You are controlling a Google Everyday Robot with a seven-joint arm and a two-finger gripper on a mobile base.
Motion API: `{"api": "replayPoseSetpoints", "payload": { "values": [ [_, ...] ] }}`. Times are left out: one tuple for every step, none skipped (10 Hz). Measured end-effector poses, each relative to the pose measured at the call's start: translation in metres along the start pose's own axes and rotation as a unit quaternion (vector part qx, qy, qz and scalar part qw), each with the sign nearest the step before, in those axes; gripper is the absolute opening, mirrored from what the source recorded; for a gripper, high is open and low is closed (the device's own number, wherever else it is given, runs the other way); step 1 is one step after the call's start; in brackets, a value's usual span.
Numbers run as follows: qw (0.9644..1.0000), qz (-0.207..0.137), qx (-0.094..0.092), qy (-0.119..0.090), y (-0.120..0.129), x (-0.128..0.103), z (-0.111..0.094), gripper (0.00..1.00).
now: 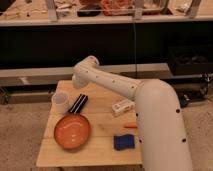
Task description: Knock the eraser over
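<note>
One eraser (pixel 122 106), a small white block with dark marks on it, sits on the wooden table (pixel 100 152) off to the picture's right of the jaws and well apart from them, with bare wood between. Its long side runs at a slant, the end farther from the jaws a little higher in the picture; whether it stands on an edge or lies flat cannot be told. It sits just beside the thick white arm (pixel 160 120), which rises from the lower right and bends back over the far side of the table.

The gripper (pixel 78 104) is the white piece at the end of that arm, pointing down and to the picture's left, low over the table's far left part. Whether the jaws are apart or together I cannot tell.

One white cup (pixel 60 103) stands upright just to the picture's left of the jaws, close beside them. One round orange plate (pixel 72 131) lies just below the jaws, nearer the camera. One thin orange stick (pixel 130 126) lies below the eraser, well apart from the jaws. One blue sponge (pixel 123 142) lies near the front edge, the farthest thing from the jaws
</note>
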Motion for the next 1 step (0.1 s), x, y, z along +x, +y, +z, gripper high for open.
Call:
{"api": "replayPoseSetpoints", "payload": {
  "values": [
    [1.0000,-0.002,0.001,-0.003,0.0013,-0.0017,-0.0003,0.00]
  ]
}}
